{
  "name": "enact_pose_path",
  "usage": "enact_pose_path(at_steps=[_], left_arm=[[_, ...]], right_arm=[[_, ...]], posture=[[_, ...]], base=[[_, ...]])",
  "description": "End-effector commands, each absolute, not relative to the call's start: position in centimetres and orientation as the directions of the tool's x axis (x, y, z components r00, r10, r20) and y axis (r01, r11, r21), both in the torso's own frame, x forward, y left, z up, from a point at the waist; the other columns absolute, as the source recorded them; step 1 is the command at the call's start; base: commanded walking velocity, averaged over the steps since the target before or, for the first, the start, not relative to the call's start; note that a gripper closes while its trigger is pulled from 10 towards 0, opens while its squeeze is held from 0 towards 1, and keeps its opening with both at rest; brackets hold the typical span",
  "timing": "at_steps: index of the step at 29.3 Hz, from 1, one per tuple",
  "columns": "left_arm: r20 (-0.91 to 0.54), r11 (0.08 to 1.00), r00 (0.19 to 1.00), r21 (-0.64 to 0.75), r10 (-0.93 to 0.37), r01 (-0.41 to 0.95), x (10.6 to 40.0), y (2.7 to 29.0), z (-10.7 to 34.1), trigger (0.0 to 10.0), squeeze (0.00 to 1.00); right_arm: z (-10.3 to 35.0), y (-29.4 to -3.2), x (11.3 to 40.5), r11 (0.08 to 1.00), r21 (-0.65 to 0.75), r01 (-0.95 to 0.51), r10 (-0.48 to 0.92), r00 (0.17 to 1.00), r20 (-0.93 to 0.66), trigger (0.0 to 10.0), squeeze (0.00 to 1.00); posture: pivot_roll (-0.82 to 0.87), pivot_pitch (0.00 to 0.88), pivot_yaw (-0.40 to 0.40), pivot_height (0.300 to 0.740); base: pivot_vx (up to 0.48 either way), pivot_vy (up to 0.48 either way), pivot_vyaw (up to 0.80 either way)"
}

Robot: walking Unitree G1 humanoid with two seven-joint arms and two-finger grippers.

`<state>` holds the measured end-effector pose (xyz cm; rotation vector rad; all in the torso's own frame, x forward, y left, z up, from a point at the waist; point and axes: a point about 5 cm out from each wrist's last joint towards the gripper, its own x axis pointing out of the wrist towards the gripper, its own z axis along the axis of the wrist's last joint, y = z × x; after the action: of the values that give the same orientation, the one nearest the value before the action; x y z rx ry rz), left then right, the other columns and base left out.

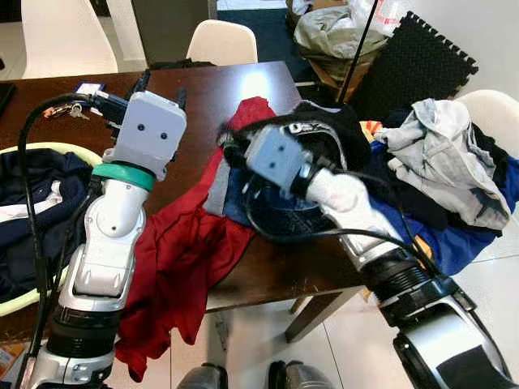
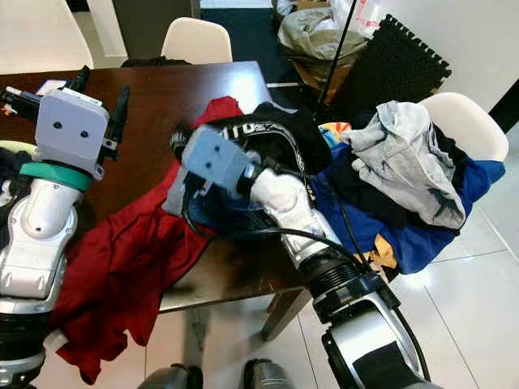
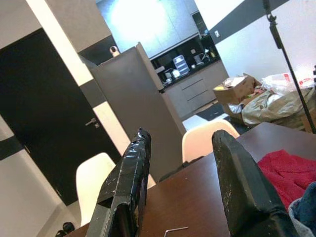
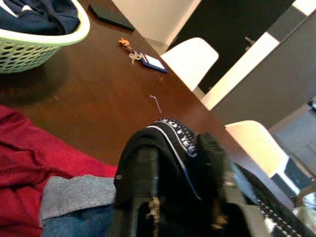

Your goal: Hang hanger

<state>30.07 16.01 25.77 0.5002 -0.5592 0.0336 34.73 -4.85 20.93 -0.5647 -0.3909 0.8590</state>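
Note:
My right gripper (image 4: 174, 183) is low over the middle of the dark wooden table (image 1: 212, 91), shut on a black garment (image 1: 326, 130) with a white-lettered band (image 4: 177, 134). The cloth is pinched between the fingers and bulges up beyond them. Under it lie a grey and blue garment (image 1: 220, 188) and a red garment (image 1: 188, 253) that hangs off the table's front edge. My left gripper (image 3: 180, 153) is raised above the table's left part, open, with nothing between its fingers (image 1: 182, 99).
A pale green basket (image 4: 45, 43) of dark clothes sits at the table's left. Keys with a blue tag (image 4: 134, 55) and a phone (image 4: 110, 17) lie farther back. Clothes are piled on the right chair (image 1: 439, 156). White chairs (image 1: 222, 42), a black pole (image 1: 362, 42) and foam mat (image 1: 415, 66) stand behind.

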Motion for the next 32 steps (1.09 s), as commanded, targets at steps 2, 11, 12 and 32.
enact_pose_path(at_steps=[2,11,12,32], left_arm=[[0.508,0.879,0.856,0.445,-0.092,-0.169,29.8,16.0,25.4,10.0,0.0],[0.498,0.891,0.862,0.427,-0.093,-0.151,29.6,15.6,25.3,10.0,0.0],[0.486,0.899,0.87,0.413,-0.082,-0.146,29.4,15.8,25.2,10.0,0.0],[0.192,0.776,0.796,0.179,0.575,-0.604,26.4,28.6,23.9,10.0,0.0]], right_arm=[[20.3,-5.0,34.0,0.483,-0.515,-0.708,0.84,0.54,0.047,10.0,1.0],[23.1,-8.4,31.0,0.387,-0.271,-0.881,0.917,0.339,0.21,10.0,0.0],[24.3,-9.2,30.5,0.383,-0.198,-0.902,0.898,0.314,0.309,10.0,0.0],[22.5,-7.4,30.3,0.44,-0.222,-0.87,0.895,0.404,0.188,10.0,0.0]], posture=[[0.04,0.052,0.029,0.74],[0.04,0.069,0.023,0.74],[0.04,0.071,0.022,0.74],[0.08,0.117,0.02,0.74]], base=[[0.0,0.0,0.0],[0.0,0.0,0.0],[0.0,0.0,0.0],[0.0,0.0,0.0]])
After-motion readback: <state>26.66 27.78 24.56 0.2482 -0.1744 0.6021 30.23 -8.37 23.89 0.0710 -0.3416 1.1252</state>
